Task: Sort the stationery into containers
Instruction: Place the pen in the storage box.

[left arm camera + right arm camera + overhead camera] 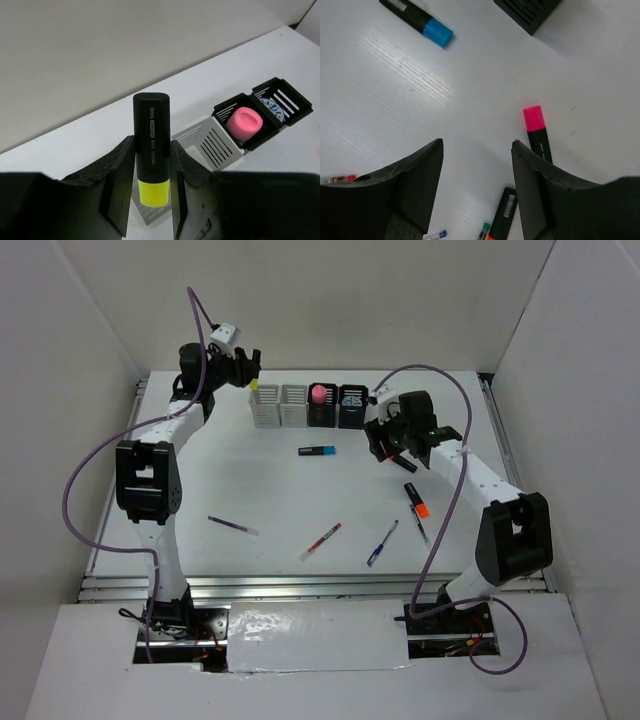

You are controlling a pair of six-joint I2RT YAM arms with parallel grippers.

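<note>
Smooth tabletop, square slotted holders (black, grey)

My station: robotics lab test cell. White panel walls left, right, far; white table; aluminium rail along near edge.

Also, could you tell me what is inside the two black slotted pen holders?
One black slotted holder holds a pink rounded cap; the end holder something blue and white. Walls hide their lower parts.
</note>
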